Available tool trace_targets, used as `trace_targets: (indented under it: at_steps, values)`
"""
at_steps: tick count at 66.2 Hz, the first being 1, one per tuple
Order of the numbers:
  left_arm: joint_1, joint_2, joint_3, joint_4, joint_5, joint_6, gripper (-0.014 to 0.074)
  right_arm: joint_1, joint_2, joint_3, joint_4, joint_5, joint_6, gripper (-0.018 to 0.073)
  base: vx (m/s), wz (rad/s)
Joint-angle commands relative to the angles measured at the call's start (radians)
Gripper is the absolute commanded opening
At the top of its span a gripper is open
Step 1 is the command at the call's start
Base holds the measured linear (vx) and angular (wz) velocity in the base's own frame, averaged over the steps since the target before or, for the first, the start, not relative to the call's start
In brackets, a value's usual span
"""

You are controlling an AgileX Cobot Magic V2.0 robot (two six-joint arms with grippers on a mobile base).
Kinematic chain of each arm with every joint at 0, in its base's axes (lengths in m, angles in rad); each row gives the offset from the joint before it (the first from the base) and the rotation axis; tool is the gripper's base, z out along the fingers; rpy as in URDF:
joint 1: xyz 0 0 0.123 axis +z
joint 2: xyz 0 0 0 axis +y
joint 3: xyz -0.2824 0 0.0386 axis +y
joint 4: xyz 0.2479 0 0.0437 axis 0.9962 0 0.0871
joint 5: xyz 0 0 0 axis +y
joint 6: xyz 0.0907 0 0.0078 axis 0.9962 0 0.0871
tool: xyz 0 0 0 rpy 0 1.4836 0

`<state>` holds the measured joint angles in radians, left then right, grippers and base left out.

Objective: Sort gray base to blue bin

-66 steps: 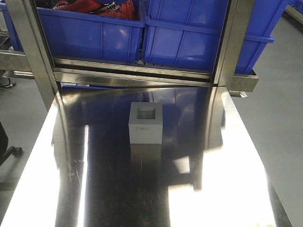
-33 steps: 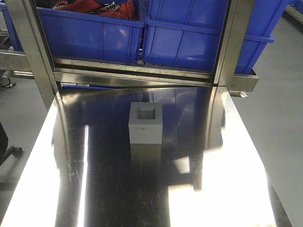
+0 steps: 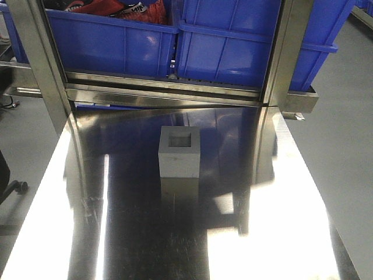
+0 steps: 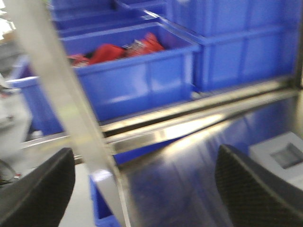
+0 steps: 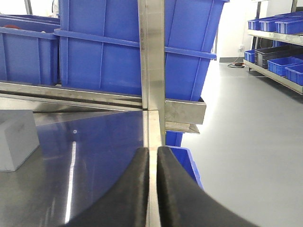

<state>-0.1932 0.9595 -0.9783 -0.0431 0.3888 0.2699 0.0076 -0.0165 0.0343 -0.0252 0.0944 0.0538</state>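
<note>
The gray base (image 3: pixel 179 153) stands upright in the middle of the steel table, its square recess facing up. It also shows at the right edge of the left wrist view (image 4: pixel 279 158) and at the left edge of the right wrist view (image 5: pixel 16 139). Blue bins (image 3: pixel 111 44) (image 3: pixel 233 49) sit on the rack behind the table. My left gripper (image 4: pixel 147 189) is open and empty, left of the block. My right gripper (image 5: pixel 153 161) is shut and empty, over the table's right edge, well right of the block. Only a blurred bit of my left gripper shows at the left edge of the front view.
Steel rack uprights (image 3: pixel 35 64) (image 3: pixel 285 52) and a crossbar (image 3: pixel 163 90) stand between the table (image 3: pixel 262 233) and the bins. The left bin holds red items (image 4: pixel 118 49). Another blue bin (image 5: pixel 187 163) sits on the floor by the table's right side.
</note>
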Motion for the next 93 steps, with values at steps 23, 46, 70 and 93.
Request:
trace_targets:
  at_steps: [23,46,70,93]
  values:
    - [-0.223,0.460,-0.307,-0.219,-0.036,-0.002,0.0617,-0.004,-0.009,-0.004,-0.006,-0.078,-0.007,-0.0004,0.00,0.00]
    - [-0.241,0.851,-0.594,-0.394,0.082,-0.004,0.0612,-0.004,-0.009,-0.004,-0.006,-0.078,-0.007,-0.0004,0.00,0.00]
    - [-0.240,1.038,-0.707,-0.317,0.123,-0.177,0.0609,-0.004,-0.009,-0.004,-0.006,-0.078,-0.007,-0.0004,0.00,0.00]
    - [-0.240,1.074,-0.707,-0.277,0.140,-0.212,0.0603,-0.004,-0.009,-0.004,-0.006,-0.078,-0.007,-0.0004,0.00,0.00]
